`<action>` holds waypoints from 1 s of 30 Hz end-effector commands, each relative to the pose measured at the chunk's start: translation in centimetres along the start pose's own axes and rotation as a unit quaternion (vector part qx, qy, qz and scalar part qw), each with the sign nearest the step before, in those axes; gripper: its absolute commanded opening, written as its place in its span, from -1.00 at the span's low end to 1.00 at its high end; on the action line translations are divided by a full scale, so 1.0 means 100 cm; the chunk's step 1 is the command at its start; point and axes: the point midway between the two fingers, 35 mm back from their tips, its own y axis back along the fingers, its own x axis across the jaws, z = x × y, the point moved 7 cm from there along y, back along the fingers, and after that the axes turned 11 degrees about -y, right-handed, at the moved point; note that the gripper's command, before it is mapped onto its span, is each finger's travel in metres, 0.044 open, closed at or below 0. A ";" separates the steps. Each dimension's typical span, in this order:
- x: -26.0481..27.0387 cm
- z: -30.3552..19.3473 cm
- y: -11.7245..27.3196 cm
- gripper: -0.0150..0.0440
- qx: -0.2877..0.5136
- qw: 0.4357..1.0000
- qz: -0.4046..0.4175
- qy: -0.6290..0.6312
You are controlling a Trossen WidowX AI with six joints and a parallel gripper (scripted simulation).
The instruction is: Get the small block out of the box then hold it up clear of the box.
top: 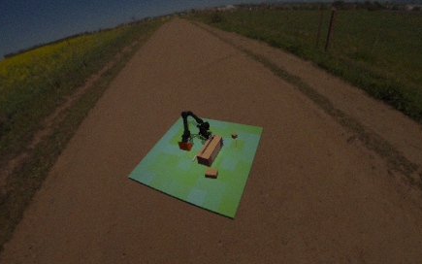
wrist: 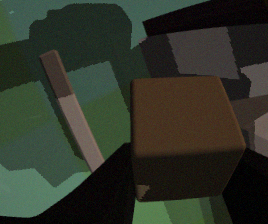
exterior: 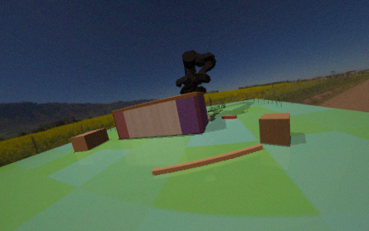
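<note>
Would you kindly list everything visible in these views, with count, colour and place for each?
Box: one, brown frame with pale front and purple end, mid-mat, in front of the arm in the exterior view.
Small block: one, brown, held between the jaws, large in the wrist view.
Loose cubes: two, brown; the cube to the right of the box in the exterior view, the flat block off the box's left end.
Long stick: one, orange-brown, lying on the mat nearer the exterior camera than the box.
Short bar: one, red-orange, flat on the mat past the box's purple end.
Mat: one, green and teal patches, on a dirt road.
Arm: one, black, on an orange base; gripper shut on the small block.
</note>
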 end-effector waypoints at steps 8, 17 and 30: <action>-0.004 -0.004 0.009 -0.49 -0.005 0.974 0.009 -0.226; -0.006 -0.008 0.016 -0.49 -0.007 0.914 0.018 -0.406; -0.009 -0.013 0.027 -0.49 -0.008 0.769 0.032 -0.638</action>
